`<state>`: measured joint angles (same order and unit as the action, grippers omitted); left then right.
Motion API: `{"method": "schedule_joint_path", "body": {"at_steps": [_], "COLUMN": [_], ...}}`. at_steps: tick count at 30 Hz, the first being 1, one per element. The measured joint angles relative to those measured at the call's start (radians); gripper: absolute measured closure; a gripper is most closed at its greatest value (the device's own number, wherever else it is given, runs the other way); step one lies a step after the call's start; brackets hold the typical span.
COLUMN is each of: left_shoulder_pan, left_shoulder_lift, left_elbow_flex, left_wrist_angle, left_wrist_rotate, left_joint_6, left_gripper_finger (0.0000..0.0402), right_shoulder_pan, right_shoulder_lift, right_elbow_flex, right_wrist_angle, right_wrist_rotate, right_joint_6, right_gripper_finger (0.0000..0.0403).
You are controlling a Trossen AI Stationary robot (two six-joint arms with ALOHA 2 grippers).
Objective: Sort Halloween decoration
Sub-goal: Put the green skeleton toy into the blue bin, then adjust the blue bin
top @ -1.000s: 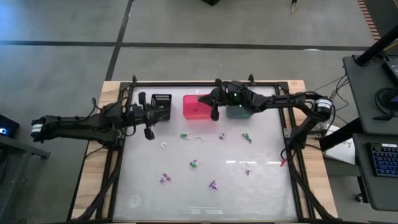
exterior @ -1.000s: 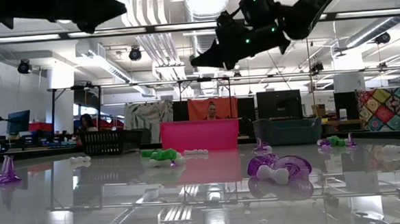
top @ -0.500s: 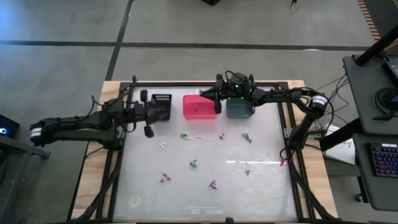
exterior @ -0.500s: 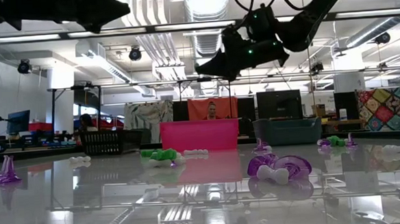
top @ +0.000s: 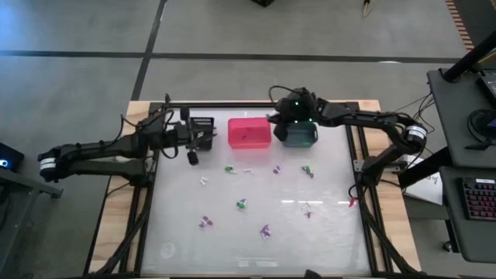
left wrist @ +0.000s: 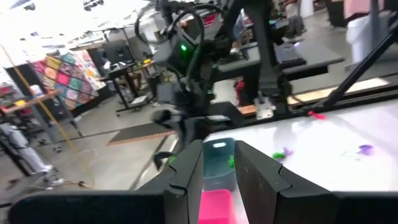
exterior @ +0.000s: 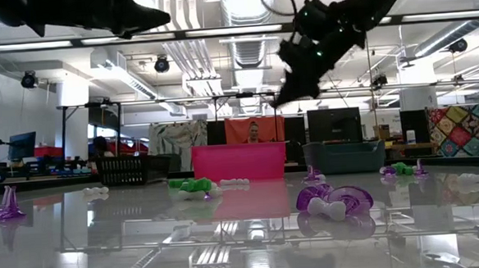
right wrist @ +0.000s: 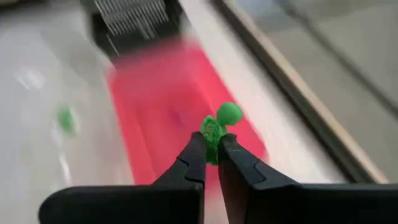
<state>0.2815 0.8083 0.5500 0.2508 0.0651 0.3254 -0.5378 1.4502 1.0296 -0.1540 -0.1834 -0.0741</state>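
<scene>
overhead, item one: a pale glossy table top (top: 256,232) in a dark frame, wood edging at its sides, grey floor all round.

bins, in a row along the 12 o'clock edge: black bin (top: 202,128), pink bin (top: 249,132), teal bin (top: 298,136), side by side with small gaps.

trinkets, loose on the sheet: green trinket (top: 230,168) and white trinket (top: 203,181) toward 11 o'clock of centre; another green piece (top: 242,204) near centre; purple trinket (top: 205,222) and a second purple piece (top: 265,231) toward 6 o'clock; purple and green bits (top: 308,171) toward 2 o'clock.

right gripper (right wrist: 212,151): raised over the gap between pink and teal bins, jaws pinched on a small green figure (right wrist: 217,126), pink bin beneath it.

left gripper (left wrist: 219,163): raised at the black bin, 10 o'clock of the table; a narrow gap shows between its fingers, and they grip nothing.

room, seen level across the top: open workshop, white ducts and strip lights (exterior: 241,3) overhead, monitors and desks along the back, a patchwork quilt (exterior: 463,130) at 3 o'clock, a person (exterior: 253,132) seated beyond the pink bin. a desk with a keyboard (top: 474,198) stands at the table's 3 o'clock side.
</scene>
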Motion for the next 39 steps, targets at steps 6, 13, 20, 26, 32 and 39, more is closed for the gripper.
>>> {"method": "schedule_joint_path", "body": {"at_steps": [6, 13, 20, 26, 32, 39], "left_shoulder_pan": [0.088, 0.255, 0.377, 0.400, 0.400, 0.400], "left_shoulder_lift": [0.031, 0.073, 0.137, 0.194, 0.233, 0.232], "left_elbow_flex": [0.021, 0.095, 0.173, 0.176, 0.192, 0.219], "left_wrist_angle": [-0.015, -0.036, -0.139, -0.126, -0.127, -0.144], "left_wrist_rotate": [0.000, 0.051, 0.163, 0.163, 0.164, 0.183], "left_joint_6": [0.088, 0.076, -0.003, -0.027, -0.049, -0.054], "left_gripper_finger": [0.0326, 0.0332, 0.0359, 0.0363, 0.0363, 0.0363], "right_shoulder_pan": [-0.020, -0.097, -0.161, -0.161, -0.161, -0.161], "right_shoulder_lift": [-0.007, 0.007, 0.007, 0.011, 0.011, 0.011], "right_elbow_flex": [0.085, 0.120, 0.113, 0.068, 0.036, 0.035], "right_wrist_angle": [-0.475, -0.682, -0.730, -0.724, -0.694, -0.554], "right_wrist_rotate": [0.059, 0.091, 0.027, 0.027, 0.030, 0.025], "right_joint_6": [0.106, 0.162, 0.214, 0.221, 0.215, 0.195], "right_gripper_finger": [0.0389, 0.0394, 0.0395, 0.0395, 0.0394, 0.0394]}}
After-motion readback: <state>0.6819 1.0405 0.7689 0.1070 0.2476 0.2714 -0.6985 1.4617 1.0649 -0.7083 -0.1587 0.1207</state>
